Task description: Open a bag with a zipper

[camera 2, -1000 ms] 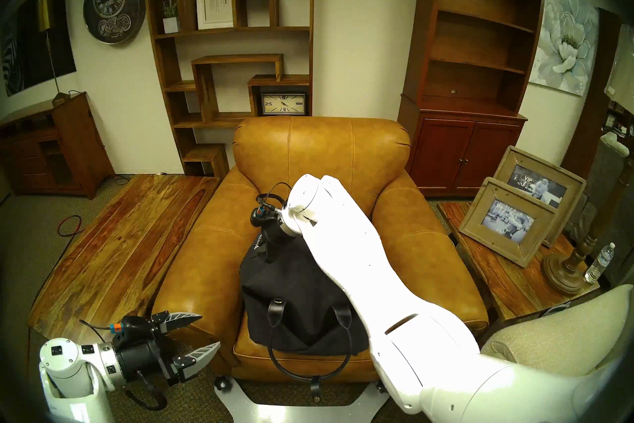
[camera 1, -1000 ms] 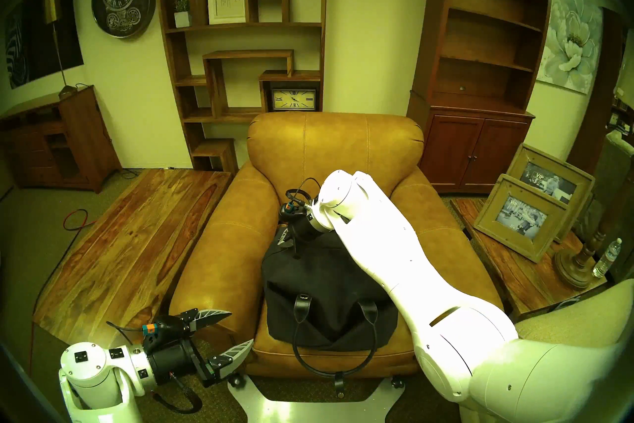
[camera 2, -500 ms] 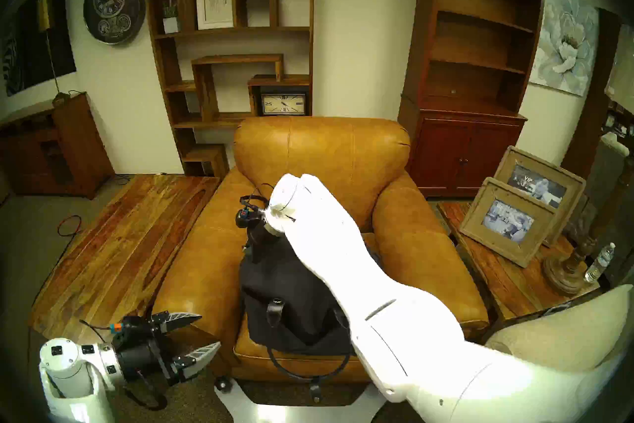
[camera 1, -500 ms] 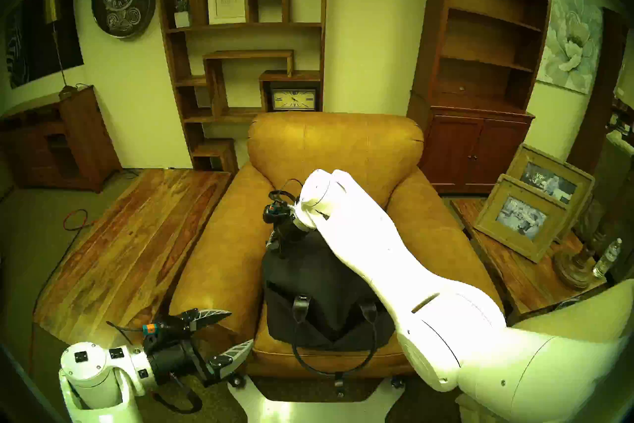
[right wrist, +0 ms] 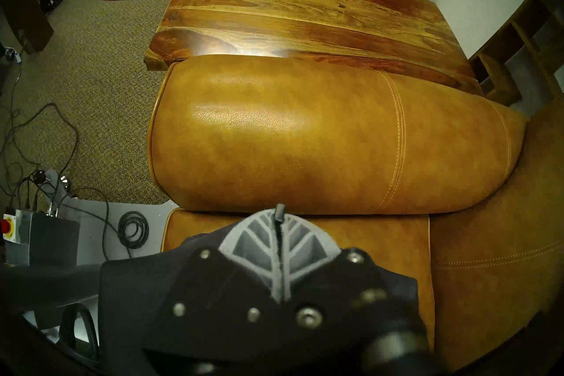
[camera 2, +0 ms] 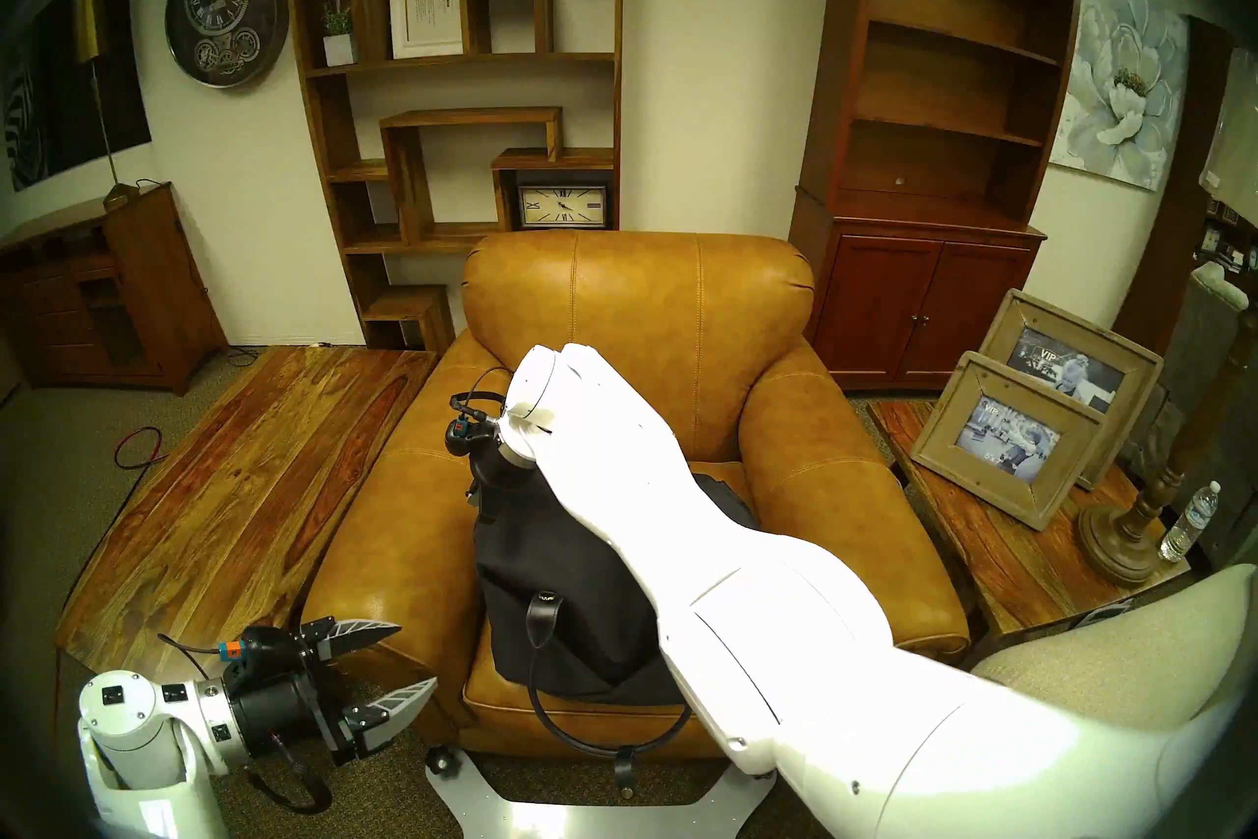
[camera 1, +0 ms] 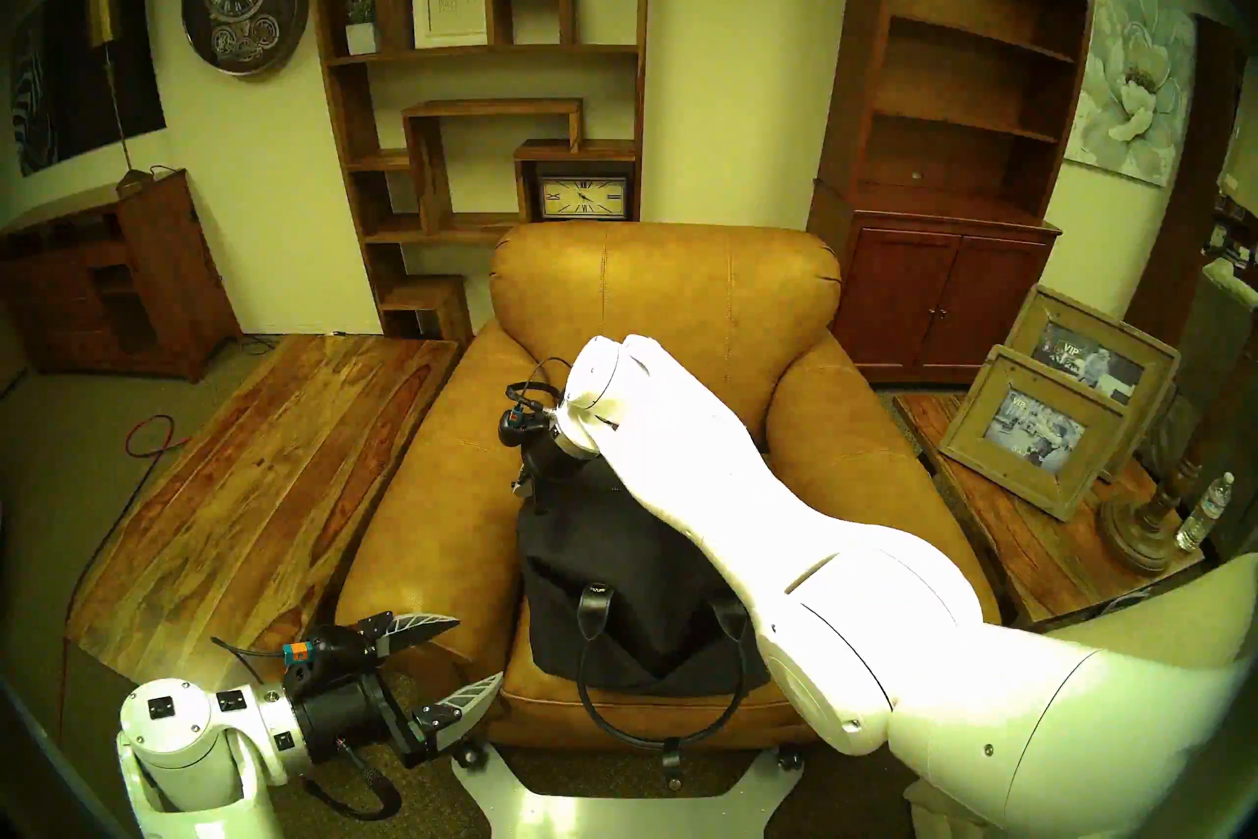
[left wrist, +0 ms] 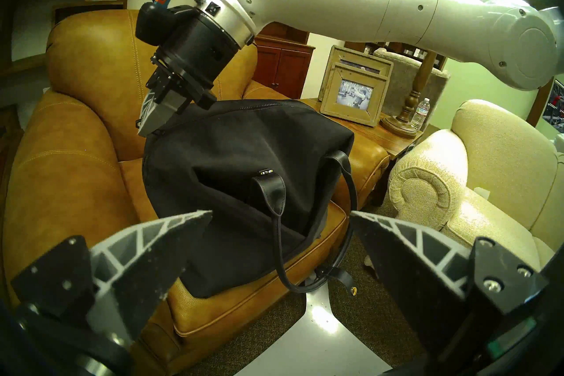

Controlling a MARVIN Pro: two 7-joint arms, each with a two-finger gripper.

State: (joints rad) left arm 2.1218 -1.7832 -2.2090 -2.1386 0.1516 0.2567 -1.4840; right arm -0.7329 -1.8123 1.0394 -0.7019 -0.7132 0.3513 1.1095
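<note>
Our right jaws (left wrist: 146, 125) are pressed together on a small dark zipper pull (right wrist: 280, 211) at the left end of the soft black canvas bag (left wrist: 244, 152), which lies under them on the tan leather armchair (camera 1: 436, 477). Our left jaws (camera 1: 470, 654) stand wide apart, holding nothing, near the armchair's front corner.

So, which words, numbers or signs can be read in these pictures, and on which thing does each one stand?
"VIP": on the photo in the front frame.
"VIP": on the photo in the back frame.
"5x7": low on the front photo, only just readable.
Roman numerals: on the wall clock and the shelf clock, too small to read one by one.
Framed sheet: print too small to read.
</note>
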